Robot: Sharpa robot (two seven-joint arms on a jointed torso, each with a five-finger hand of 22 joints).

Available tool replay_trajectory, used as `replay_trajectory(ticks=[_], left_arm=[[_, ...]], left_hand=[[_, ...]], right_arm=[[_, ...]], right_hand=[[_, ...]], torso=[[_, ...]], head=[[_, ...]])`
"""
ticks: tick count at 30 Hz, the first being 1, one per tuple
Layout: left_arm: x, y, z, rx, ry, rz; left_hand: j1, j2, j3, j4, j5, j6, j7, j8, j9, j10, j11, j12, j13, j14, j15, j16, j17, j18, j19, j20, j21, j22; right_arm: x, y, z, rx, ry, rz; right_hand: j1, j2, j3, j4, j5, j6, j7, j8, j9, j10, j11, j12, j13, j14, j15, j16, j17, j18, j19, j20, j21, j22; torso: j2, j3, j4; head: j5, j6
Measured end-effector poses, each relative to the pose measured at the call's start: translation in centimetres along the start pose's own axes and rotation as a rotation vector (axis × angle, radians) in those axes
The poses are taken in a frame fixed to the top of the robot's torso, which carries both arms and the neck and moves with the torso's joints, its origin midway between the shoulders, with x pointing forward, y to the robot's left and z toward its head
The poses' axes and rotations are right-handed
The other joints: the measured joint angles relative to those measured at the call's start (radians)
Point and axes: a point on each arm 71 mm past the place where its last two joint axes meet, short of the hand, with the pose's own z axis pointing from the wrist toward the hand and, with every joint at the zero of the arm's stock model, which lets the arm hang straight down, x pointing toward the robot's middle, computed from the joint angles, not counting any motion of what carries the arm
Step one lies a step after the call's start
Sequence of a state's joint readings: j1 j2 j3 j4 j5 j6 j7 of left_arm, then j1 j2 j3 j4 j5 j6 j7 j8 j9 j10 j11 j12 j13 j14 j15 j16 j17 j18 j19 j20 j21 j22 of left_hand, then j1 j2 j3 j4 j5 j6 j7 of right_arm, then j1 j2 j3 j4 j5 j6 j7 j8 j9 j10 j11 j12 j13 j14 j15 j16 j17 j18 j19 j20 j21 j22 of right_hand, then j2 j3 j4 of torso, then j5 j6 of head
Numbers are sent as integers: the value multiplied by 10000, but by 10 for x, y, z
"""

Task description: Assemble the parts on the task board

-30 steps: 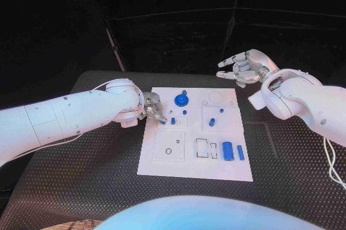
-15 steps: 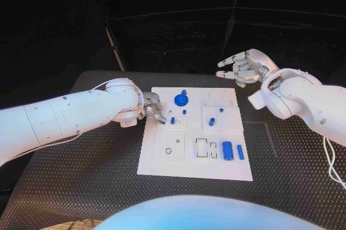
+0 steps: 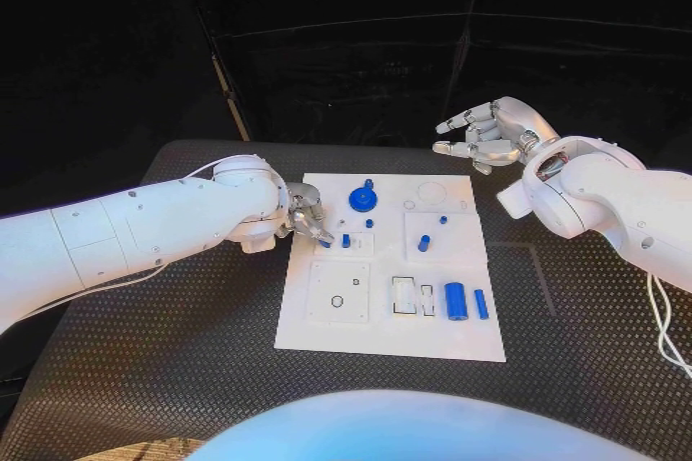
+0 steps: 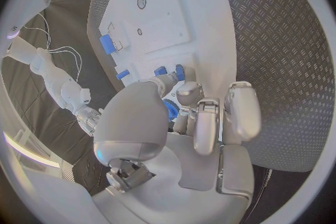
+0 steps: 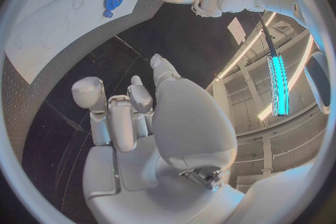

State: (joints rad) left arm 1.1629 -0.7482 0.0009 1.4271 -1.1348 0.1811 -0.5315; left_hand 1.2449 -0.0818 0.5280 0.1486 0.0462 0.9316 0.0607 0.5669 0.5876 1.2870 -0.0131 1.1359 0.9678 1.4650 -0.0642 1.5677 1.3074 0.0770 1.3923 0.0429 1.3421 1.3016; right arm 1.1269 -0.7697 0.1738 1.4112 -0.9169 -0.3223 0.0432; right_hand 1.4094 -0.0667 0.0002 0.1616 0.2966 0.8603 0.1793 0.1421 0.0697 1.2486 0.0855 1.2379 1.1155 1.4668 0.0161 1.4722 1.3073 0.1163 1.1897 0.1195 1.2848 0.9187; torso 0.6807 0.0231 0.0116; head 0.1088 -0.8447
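The left robot hand (image 3: 306,221) is pinching a small blue part (image 4: 170,109) at the task board (image 3: 325,336) edge (several pieces lying loose beyond it); the right robot hand (image 3: 488,133) is hovering spread, well apart; assembly looks barely begun.

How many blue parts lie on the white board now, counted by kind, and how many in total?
Round gear-like knob: 1
Long cylinders: 2
Small pegs: 5
Total: 8 blue parts on the task board
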Motion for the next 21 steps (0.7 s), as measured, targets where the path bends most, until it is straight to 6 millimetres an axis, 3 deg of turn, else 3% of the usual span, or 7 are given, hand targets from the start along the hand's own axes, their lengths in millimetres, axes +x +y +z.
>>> replay_trajectory(ticks=[13,21], left_arm=[[0,0,2,-44,19,20],[-1,-1,3,-74,45,46]], left_hand=[[-744,-234,719,-718,0,113,-108,150,127,140,-104,111,130,1,-74,0,0,-1,71,-71,44,59],[-969,-246,656,-655,1,172,-153,229,177,216,-177,281,312,2,-147,0,0,0,130,-130,86,58]], right_arm=[[0,0,0,12,5,-4],[0,0,0,17,19,0]], right_hand=[[0,0,0,0,0,0,0,0,0,0,0,0,-15,0,0,0,0,1,0,0,0,1],[0,0,0,0,0,0,0,0,0,1,1,0,-15,0,0,0,0,1,0,0,0,2]], torso=[[3,0,-7],[3,-4,-6]], head=[[-45,-48],[-60,-82]])
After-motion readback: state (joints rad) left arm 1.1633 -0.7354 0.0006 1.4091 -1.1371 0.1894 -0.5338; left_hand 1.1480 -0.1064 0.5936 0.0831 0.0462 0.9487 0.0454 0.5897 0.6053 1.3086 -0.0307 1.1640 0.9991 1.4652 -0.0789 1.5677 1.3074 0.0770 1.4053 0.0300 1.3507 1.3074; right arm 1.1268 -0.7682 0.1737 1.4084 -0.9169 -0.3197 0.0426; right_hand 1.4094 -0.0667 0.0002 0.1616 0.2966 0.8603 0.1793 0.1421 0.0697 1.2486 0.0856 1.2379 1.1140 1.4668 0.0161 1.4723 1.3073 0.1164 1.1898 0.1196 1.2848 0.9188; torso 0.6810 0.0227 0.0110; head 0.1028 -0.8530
